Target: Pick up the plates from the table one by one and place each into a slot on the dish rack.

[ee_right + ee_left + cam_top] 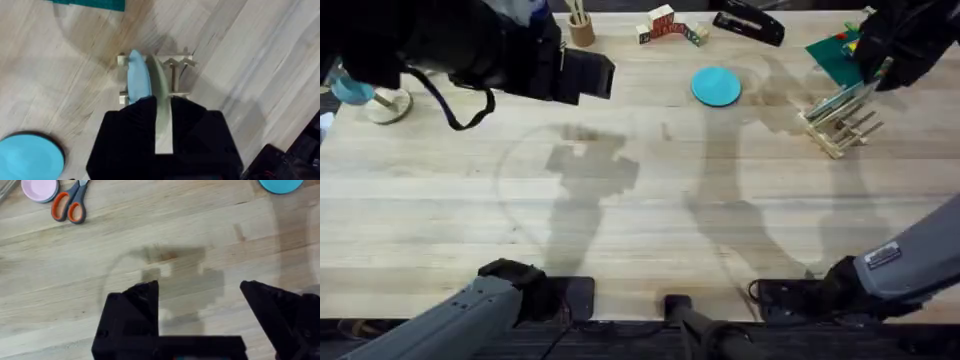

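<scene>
Dish rack (838, 128) at table (650, 230) far right. Two plates (145, 82) on edge in rack slots, side by side. Round disc (716, 86) left of rack. Baseplate (835, 55) behind rack. Scissors (70, 205) beside small dish (39, 189), far left of rack.

Left arm (470, 45) rises close under the overhead cam: big, dark, blurred, covering the surface's far-left corner. A pale dish (388, 103) there is half hidden behind it.

Right pincer (885, 60) covers the rack (840, 125) top & part of the green baseplate (832, 55); plates in the rack show edge-on only.

Right wrist: pincer body hides the lower part of the cream plate (162, 115) & light blue plate (139, 80); can't tell which slot each is in. Blue disc (30, 160) cut by frame edge.

Left wrist: pink dish (40, 189), scissors (70, 205), blue disc (281, 185) all cut off.
</scene>
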You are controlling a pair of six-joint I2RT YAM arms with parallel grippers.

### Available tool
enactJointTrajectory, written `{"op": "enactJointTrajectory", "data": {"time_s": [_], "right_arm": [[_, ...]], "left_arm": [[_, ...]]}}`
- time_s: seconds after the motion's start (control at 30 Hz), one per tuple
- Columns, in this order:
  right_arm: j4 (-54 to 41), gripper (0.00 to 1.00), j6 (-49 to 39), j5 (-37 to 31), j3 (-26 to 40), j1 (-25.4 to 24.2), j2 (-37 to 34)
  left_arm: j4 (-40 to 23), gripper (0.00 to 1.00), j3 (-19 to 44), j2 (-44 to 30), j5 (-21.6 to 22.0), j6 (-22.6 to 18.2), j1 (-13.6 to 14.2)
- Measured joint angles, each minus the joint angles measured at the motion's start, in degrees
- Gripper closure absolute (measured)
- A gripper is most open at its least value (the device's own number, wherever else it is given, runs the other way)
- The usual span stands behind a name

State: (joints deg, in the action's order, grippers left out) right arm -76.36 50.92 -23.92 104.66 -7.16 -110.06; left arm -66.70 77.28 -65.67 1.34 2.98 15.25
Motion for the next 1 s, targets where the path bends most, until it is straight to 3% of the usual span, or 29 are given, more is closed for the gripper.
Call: {"op": "enactJointTrajectory", "data": {"time_s": [0.7, 0.83, 1.0], "right_arm": [[-3.16, 0.806, -0.98, 0.02, -0.15, 0.0, 0.79], [-4.73, 0.692, -1.27, 0.02, -0.22, 0.0, 4.35], [-6.49, 0.373, -2.09, 0.06, -0.22, 0.0, 10.71]], "left_arm": [[0.02, 0.008, 0.0, 0.0, 0.0, 0.0, 0.0], [0.02, 0.007, 0.0, 0.0, 0.0, 0.0, 0.0], [0.02, 0.007, 0.0, 0.0, 0.0, 0.0, 0.0]]}}
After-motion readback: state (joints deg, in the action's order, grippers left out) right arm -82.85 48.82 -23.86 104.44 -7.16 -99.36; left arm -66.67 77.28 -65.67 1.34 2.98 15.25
